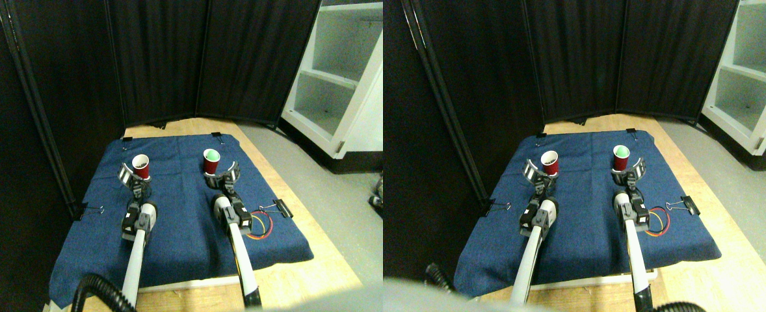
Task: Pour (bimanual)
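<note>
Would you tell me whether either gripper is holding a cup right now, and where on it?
It cannot be told: each gripper, left and right, sits at the base of a red cup, both upright.

Contents of left red cup (141, 166) too small to tell; white shelf unit (341, 78) cut off right.

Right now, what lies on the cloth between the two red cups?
Nothing: between the left cup and the right cup, the stereo pair view shows only bare blue cloth.

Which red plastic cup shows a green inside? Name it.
The red plastic cup on the right, by the right gripper. The red cup on the left looks white-rimmed and white inside.
</note>
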